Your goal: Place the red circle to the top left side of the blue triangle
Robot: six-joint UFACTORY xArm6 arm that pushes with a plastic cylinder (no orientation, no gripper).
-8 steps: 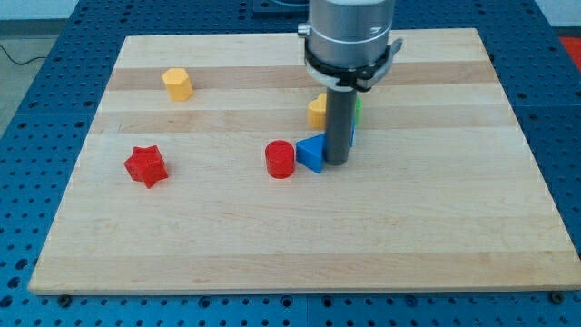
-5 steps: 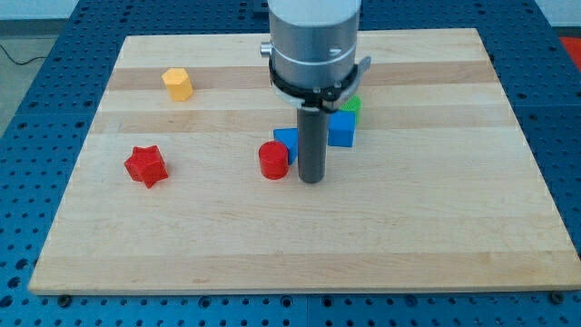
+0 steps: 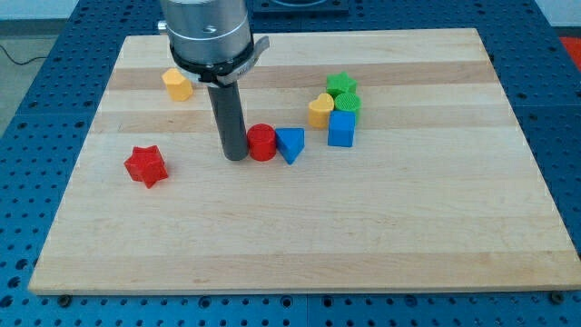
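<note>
Tip (image 3: 235, 156) sits on the desk (image 3: 408, 227) right against the view's-left flank of the red circle (image 3: 261, 143), touching or as good as. No fingers on this rig, just the bare rod, so nothing released or clenched; contact is side-push only. Red circle is directly to the view's right of my tip, and the blue triangle (image 3: 290, 143) is just past it, the two blocks touching or nearly so, roughly level with each other. Judging by that, the step in hand is positioning the circle: it's already on the triangle's left but not yet above it, so the "top" half of the goal looks undone. Next move probably calls for getting my tip round to the view's-bottom side of the circle and nudging it toward the view's top, without shoving it right into the triangle and dragging that along. Other blocks, all relative to my tip: red star (image 3: 145, 165) to the view's left and slightly lower, yellow block (image 3: 178, 84) up and left, and a cluster well off to the view's right, namely a yellow heart-like block (image 3: 320, 110), two green blocks (image 3: 343, 91) stacked close, and a blue cube (image 3: 341, 129). Desk is a pale wood board with lengthwise grain, sitting on a blue perforated bench; room beyond is barely visible.
</note>
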